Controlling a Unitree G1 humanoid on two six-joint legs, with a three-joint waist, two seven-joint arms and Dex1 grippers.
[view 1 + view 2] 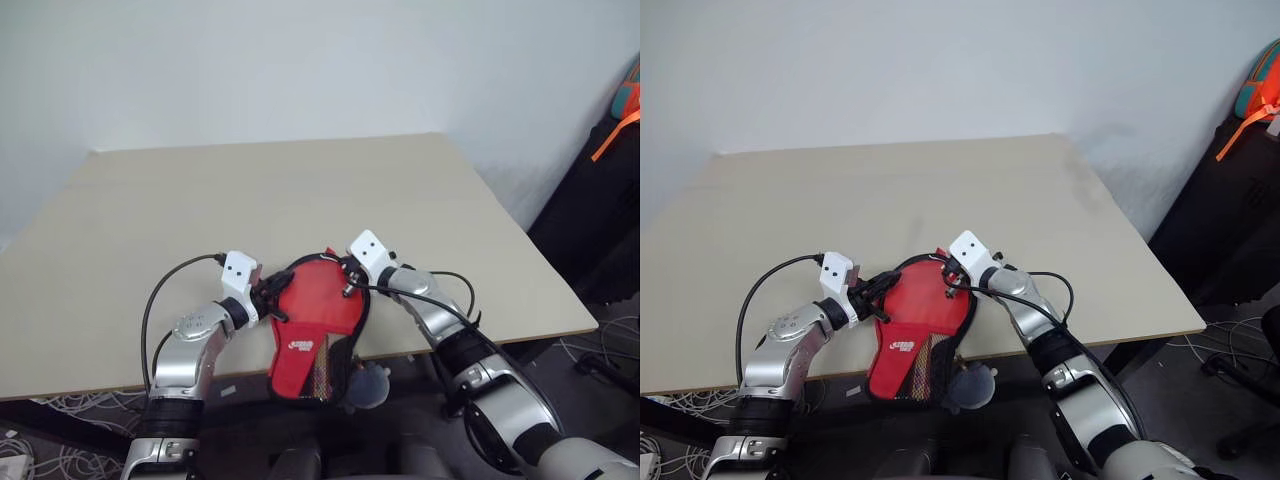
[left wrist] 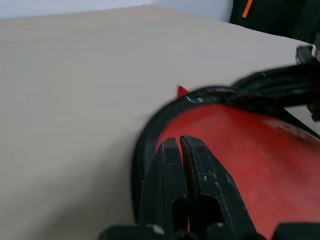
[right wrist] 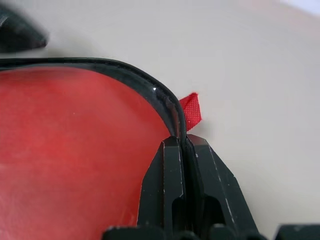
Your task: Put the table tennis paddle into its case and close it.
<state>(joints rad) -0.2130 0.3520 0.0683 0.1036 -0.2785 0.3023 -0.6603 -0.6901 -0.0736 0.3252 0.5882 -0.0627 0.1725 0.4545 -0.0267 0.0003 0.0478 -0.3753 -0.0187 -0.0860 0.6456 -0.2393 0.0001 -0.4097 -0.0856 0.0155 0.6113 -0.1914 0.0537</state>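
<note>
The black-trimmed case (image 1: pixel 312 352) lies at the table's near edge, and its narrow end with the red logo panel and mesh pocket hangs over that edge. The table tennis paddle's red face (image 1: pixel 322 295) shows through the clear side; its handle is hidden. My left gripper (image 1: pixel 272 297) is shut on nothing, over the red face just inside the case's left rim (image 2: pixel 150 131). My right gripper (image 1: pixel 347 275) is shut on the rim at the far right (image 3: pixel 167 102), beside a small red fabric tab (image 3: pixel 191 111).
The beige table (image 1: pixel 300 190) stretches away from the case. A pale grey ball-like object (image 1: pixel 370 385) hangs below the front edge by the case's narrow end. Dark bags with orange straps (image 1: pixel 610 150) stand at the right, and cables lie on the floor.
</note>
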